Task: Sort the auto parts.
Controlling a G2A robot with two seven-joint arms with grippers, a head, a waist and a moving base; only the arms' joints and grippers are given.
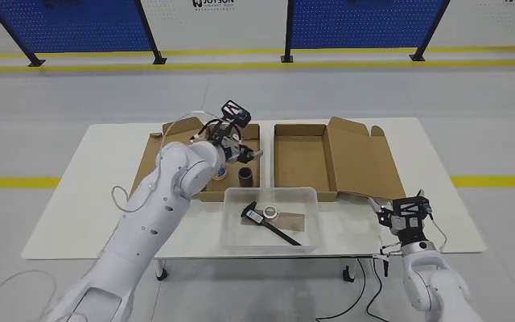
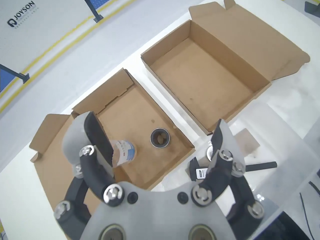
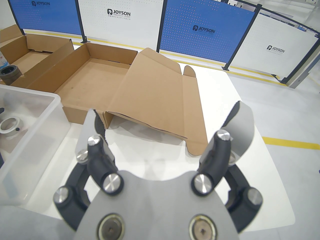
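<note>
My left gripper point(image 2: 160, 136) hangs open and empty above the left cardboard box point(image 2: 120, 116), as the top view also shows for this gripper point(image 1: 245, 153). On that box's floor stands a black cylinder point(image 2: 160, 138), and a small clear bottle with a blue and white label point(image 2: 125, 152) lies on its side next to it. A clear plastic bin point(image 1: 310, 196) at the table's front holds a metal ring point(image 1: 271, 212) and a black caliper-like tool point(image 1: 265, 225). My right gripper point(image 3: 166, 116) rests open near the table's front right corner, beside the right box's flap point(image 3: 160, 96).
The right cardboard box point(image 1: 299, 161) is open with nothing in it; its lid lies flat to the right point(image 1: 362, 157). A brown card piece point(image 1: 291, 221) lies in the bin. Blue and white fence panels point(image 3: 205, 28) stand beyond the table.
</note>
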